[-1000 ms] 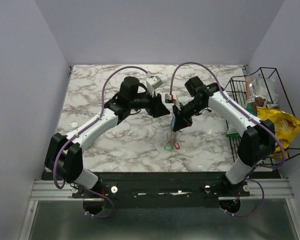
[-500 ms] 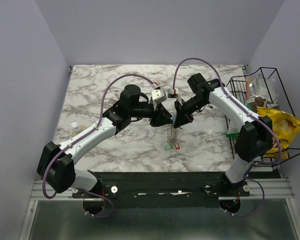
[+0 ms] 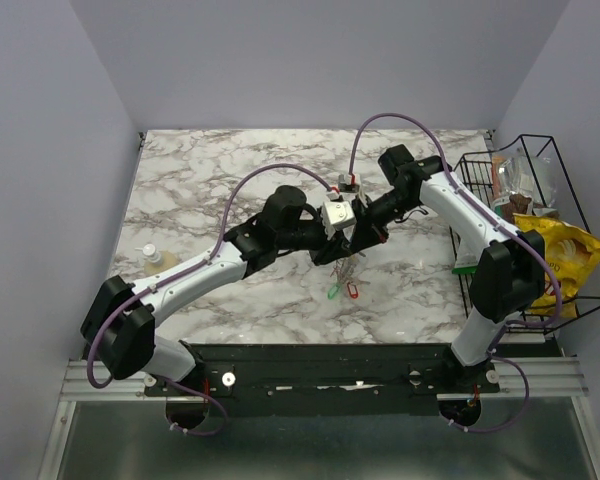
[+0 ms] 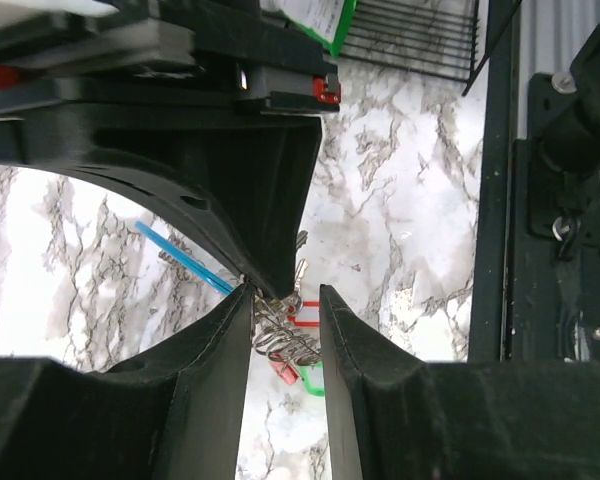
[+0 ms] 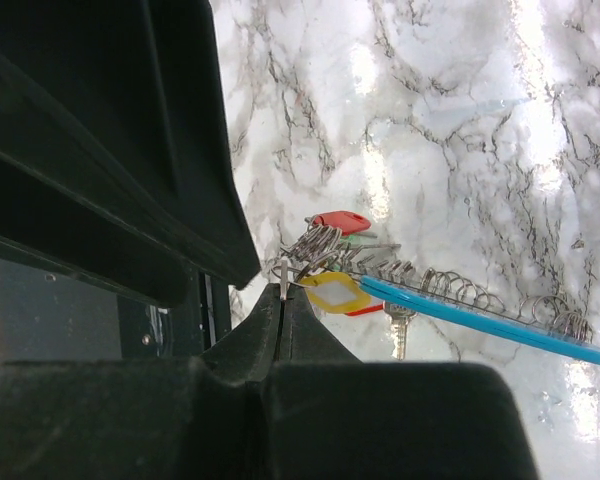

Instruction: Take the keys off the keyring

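right gripper pinching keyring at fingertips; left gripper gaping narrowly, keys hanging between its fingers; should be clamping just one key head

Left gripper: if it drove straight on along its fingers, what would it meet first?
Most likely the keyring, whose wire coils hang from the shut right gripper and sit between the fingers of the left gripper; depth is unclear.

top cam: high up behind the arm bases, looking down on the whole counter | left wrist cam: right behind the left pincer, nose-close | right wrist cam: same, hugging the right pincer | overlap: all three catch the keys on the keyring
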